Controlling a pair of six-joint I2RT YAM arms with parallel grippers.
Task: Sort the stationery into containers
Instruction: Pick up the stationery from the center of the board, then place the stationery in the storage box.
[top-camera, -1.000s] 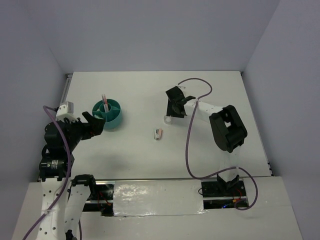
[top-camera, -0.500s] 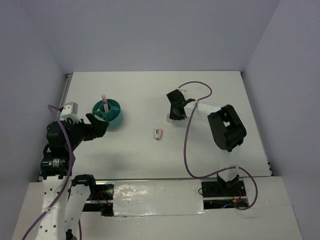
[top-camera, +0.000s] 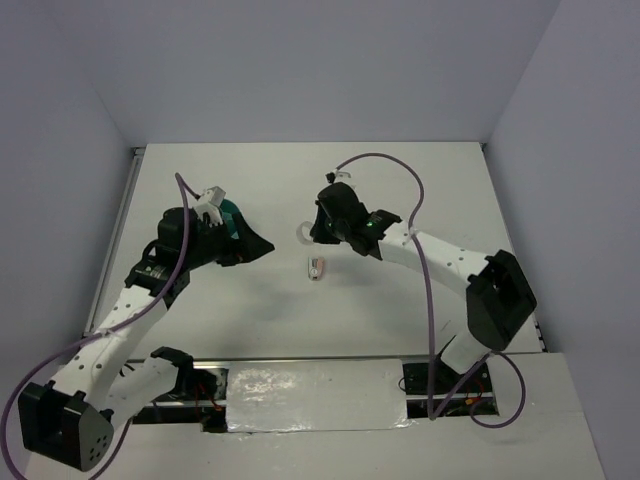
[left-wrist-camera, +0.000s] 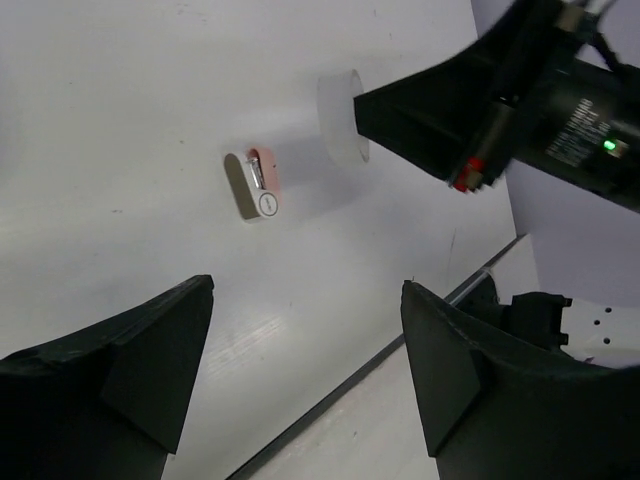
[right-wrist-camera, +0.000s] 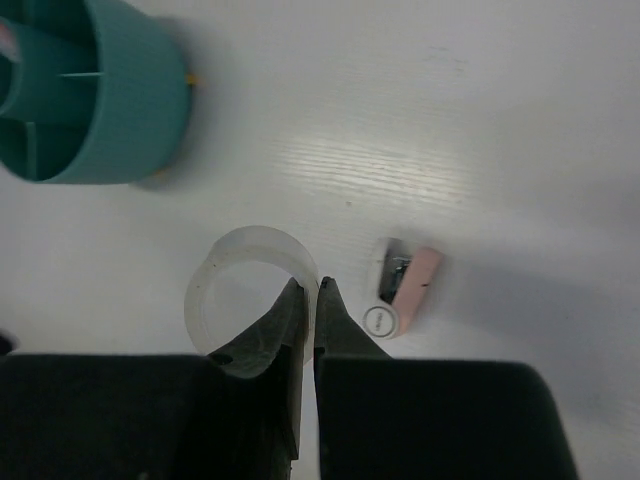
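Note:
My right gripper (top-camera: 312, 232) is shut on the wall of the clear tape ring (top-camera: 301, 233) and holds it above the table's middle. In the right wrist view the gripper (right-wrist-camera: 310, 287) pinches the ring (right-wrist-camera: 240, 262). A pink and white mini stapler (top-camera: 317, 267) lies just in front; it also shows in the right wrist view (right-wrist-camera: 408, 288) and the left wrist view (left-wrist-camera: 255, 186). The teal organiser cup (right-wrist-camera: 95, 95) stands to the left, mostly hidden under my left arm in the top view (top-camera: 231, 212). My left gripper (top-camera: 262, 247) is open and empty, right of the cup, as the left wrist view (left-wrist-camera: 305, 283) shows.
Purple cables (top-camera: 428, 300) trail along both arms. The table's front edge (left-wrist-camera: 350, 392) with its dark strip runs well in front of the left gripper. Grey walls enclose the table on three sides.
The left arm swung from left of the cup to over it, its gripper now right of the cup. The right gripper lifted the tape ring and moved it left.

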